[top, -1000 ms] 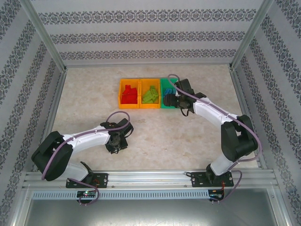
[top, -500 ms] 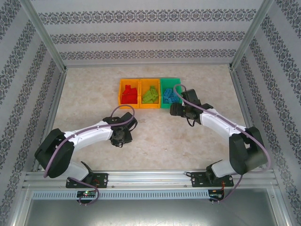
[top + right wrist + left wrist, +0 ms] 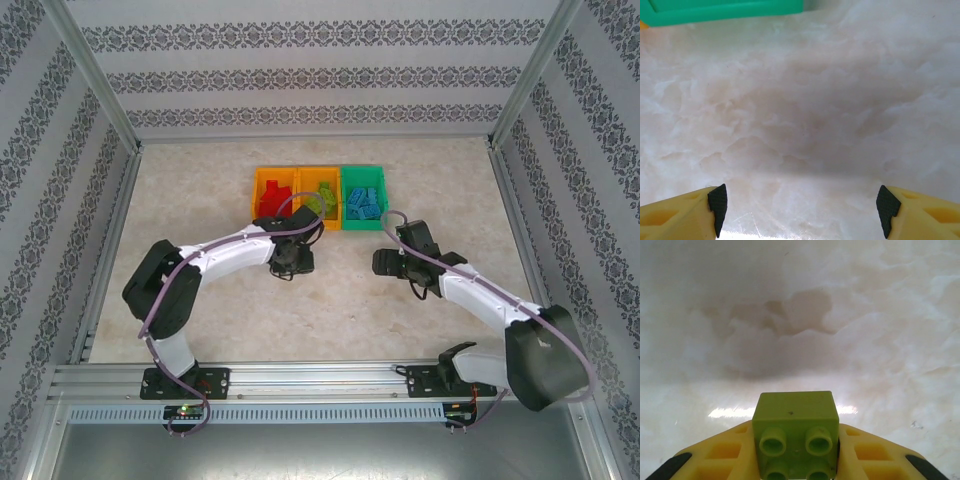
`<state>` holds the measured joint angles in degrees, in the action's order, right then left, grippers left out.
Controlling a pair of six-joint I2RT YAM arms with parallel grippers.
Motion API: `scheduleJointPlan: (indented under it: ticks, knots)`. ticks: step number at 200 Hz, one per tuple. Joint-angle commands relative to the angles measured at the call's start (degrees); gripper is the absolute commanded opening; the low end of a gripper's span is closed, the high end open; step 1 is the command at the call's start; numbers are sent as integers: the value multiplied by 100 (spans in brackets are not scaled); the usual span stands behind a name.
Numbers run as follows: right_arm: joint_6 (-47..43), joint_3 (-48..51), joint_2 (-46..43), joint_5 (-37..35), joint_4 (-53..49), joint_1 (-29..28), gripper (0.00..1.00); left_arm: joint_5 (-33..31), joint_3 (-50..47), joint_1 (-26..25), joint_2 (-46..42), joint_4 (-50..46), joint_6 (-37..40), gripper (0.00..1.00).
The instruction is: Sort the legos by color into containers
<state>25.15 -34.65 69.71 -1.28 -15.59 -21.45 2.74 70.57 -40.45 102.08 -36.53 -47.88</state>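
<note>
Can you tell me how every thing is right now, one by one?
Left end effector: shut on a green brick, over the table.
Right end effector: open, nothing in it.
Left orange bin: holds red bricks.
Middle orange bin: holds green bricks, partly hidden by the left arm.
Green bin: holds blue bricks.

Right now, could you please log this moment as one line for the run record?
left gripper: shut on green brick | right gripper: open, empty, above table | blue bricks: in green bin
</note>
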Motion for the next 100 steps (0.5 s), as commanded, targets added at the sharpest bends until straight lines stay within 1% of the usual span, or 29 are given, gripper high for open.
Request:
scheduleJointPlan:
  ticks: [1, 19, 44, 72, 100]
  knots:
    - [11, 181, -340, -224, -27, 87, 82, -137, 466, -38, 171, -238, 562, 33]
    - [35, 284, -489, -193, -46, 89, 82, -104, 803, 72, 319, -268, 765, 33]
    - [93, 435, -578, -40, -12, 97, 82, 128, 1181, 341, 552, -95, 945, 33]
    - [55, 411, -439, 376, -46, 88, 82, 173, 1764, 526, 867, -156, 1192, 34]
    - [89, 389, -319, 492, -56, 71, 82, 187, 2429, 658, 1209, -322, 1442, 34]
